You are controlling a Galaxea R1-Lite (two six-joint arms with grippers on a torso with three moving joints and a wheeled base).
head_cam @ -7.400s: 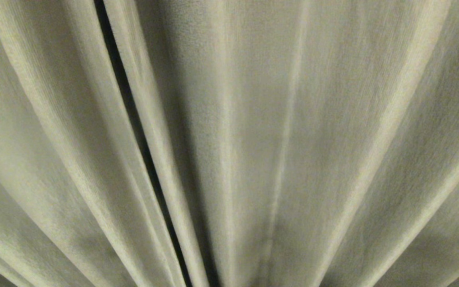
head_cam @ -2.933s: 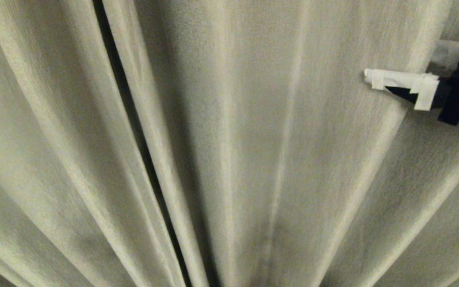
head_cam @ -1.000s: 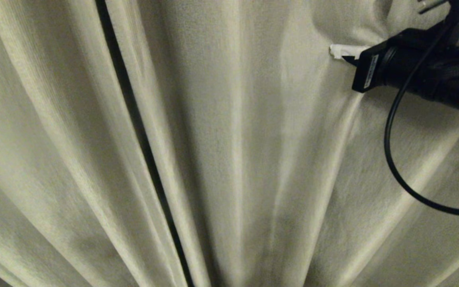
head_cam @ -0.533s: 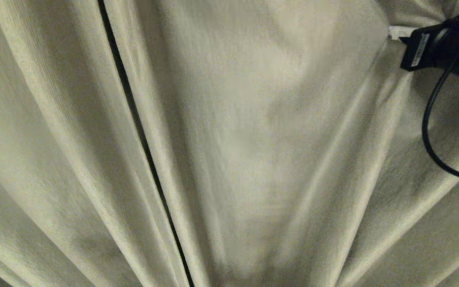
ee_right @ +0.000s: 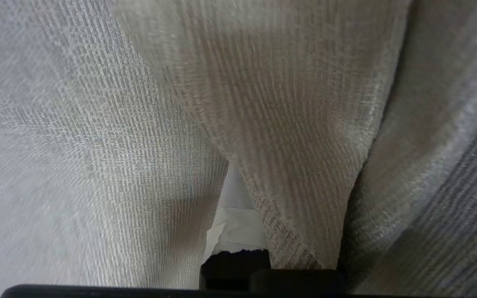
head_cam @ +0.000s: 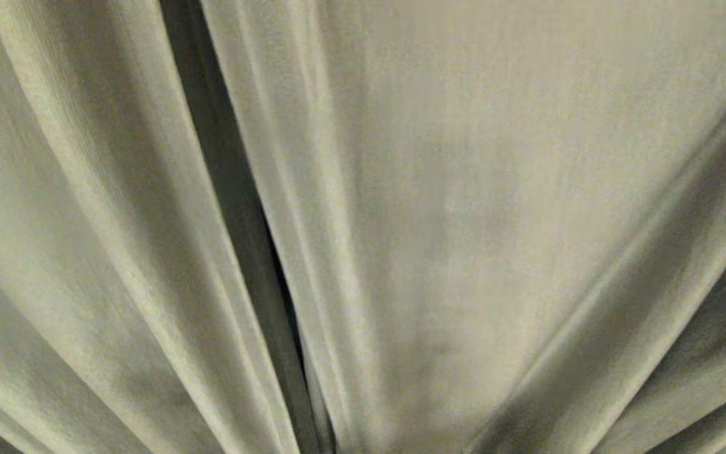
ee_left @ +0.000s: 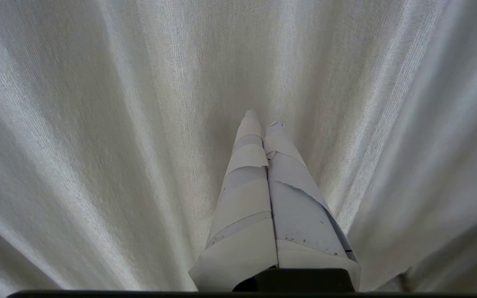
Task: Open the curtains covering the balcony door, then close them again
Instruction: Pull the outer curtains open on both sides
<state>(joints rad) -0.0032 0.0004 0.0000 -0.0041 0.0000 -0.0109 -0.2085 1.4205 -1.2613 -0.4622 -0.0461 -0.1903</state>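
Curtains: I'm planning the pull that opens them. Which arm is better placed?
Likely the right: its fingers are buried in a curtain fold. The left gripper is shut, holding nothing.

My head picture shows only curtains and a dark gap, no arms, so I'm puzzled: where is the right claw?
Observer: In its wrist picture the right claw is buried in the curtains; only a bit of its white tape shows.
Operator: Is it holding them?
Observer: It looks so: a fold of them runs down into the shut claw.
Operator: And the left claw?
Observer: The left claw is shut on nothing, its tips pointing at the fabric.
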